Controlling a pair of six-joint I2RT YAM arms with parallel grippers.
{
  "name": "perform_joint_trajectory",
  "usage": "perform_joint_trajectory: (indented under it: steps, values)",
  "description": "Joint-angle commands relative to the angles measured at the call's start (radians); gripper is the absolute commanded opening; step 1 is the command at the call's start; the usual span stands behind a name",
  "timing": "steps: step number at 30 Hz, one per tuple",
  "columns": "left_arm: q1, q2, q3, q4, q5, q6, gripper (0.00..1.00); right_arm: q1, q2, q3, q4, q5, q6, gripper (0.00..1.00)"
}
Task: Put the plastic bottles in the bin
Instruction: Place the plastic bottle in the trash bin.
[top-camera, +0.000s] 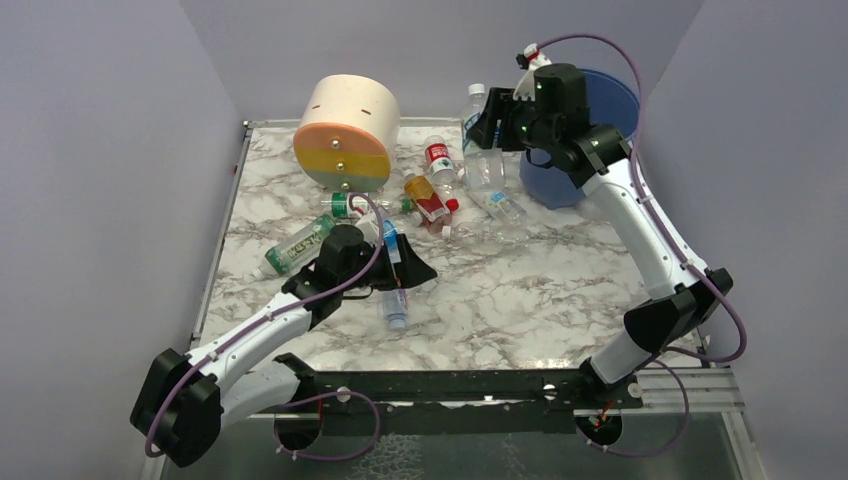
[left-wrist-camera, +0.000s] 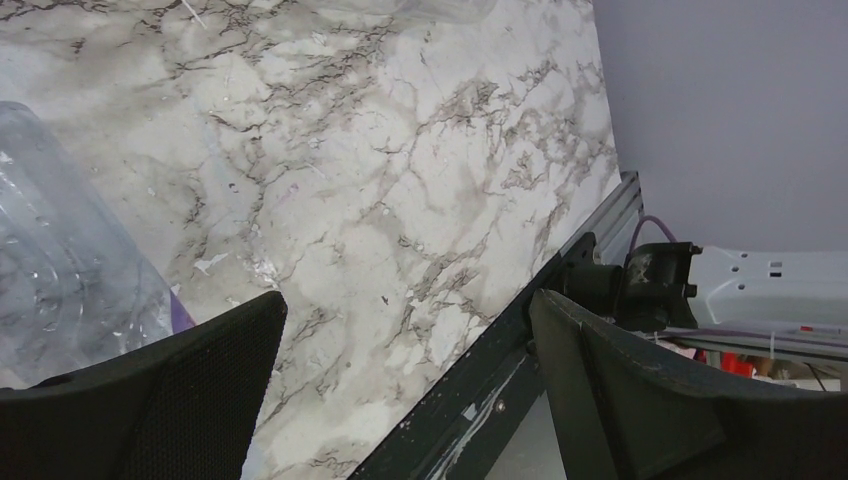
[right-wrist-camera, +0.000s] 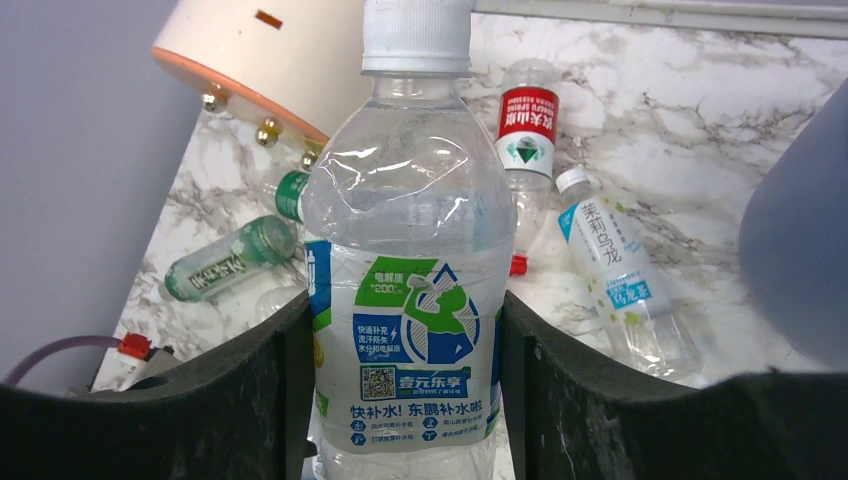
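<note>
My right gripper (top-camera: 487, 122) (right-wrist-camera: 405, 312) is shut on a clear plastic bottle (top-camera: 475, 108) (right-wrist-camera: 410, 230) with a white cap and a green and blue label, held upright in the air just left of the blue bin (top-camera: 612, 98). The bin's wall (right-wrist-camera: 800, 260) fills the right edge of the right wrist view. My left gripper (top-camera: 405, 268) (left-wrist-camera: 407, 300) is open low over the table with nothing between its fingers. A clear bottle (left-wrist-camera: 60, 270) lies beside its left finger. More bottles lie on the marble: green-labelled (top-camera: 300, 245), red-labelled (top-camera: 438, 158), orange-tinted (top-camera: 428, 198), blue-labelled (top-camera: 505, 205), and a blue-capped one (top-camera: 395, 308).
A cream, orange and yellow cylinder (top-camera: 345, 135) lies on its side at the back left, with a green-labelled bottle (top-camera: 345, 205) just in front of it. A black rail (top-camera: 450, 385) runs along the table's near edge. Grey walls close in on three sides.
</note>
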Motion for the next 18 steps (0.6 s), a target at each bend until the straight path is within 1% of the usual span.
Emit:
perform_joint_trajectory:
  steps: [1,5,9,15,18]
  values:
    - [-0.031,0.007,-0.01,0.068,-0.039,-0.023,0.99,-0.048,0.023,0.07,-0.03,-0.061,-0.015,0.61]
    - [-0.051,0.013,-0.036,0.13,-0.038,-0.054,0.99,-0.111,0.049,0.129,-0.041,-0.099,-0.011,0.61]
    - [-0.075,0.041,-0.031,0.154,-0.043,-0.059,0.99,-0.187,0.072,0.185,-0.033,-0.147,0.005,0.61]
    - [-0.105,0.063,-0.009,0.165,-0.05,-0.062,0.99,-0.328,0.113,0.24,0.002,-0.228,0.053,0.6]
    - [-0.118,0.061,0.001,0.16,-0.052,-0.063,0.99,-0.419,0.131,0.242,0.037,-0.316,0.092,0.6]
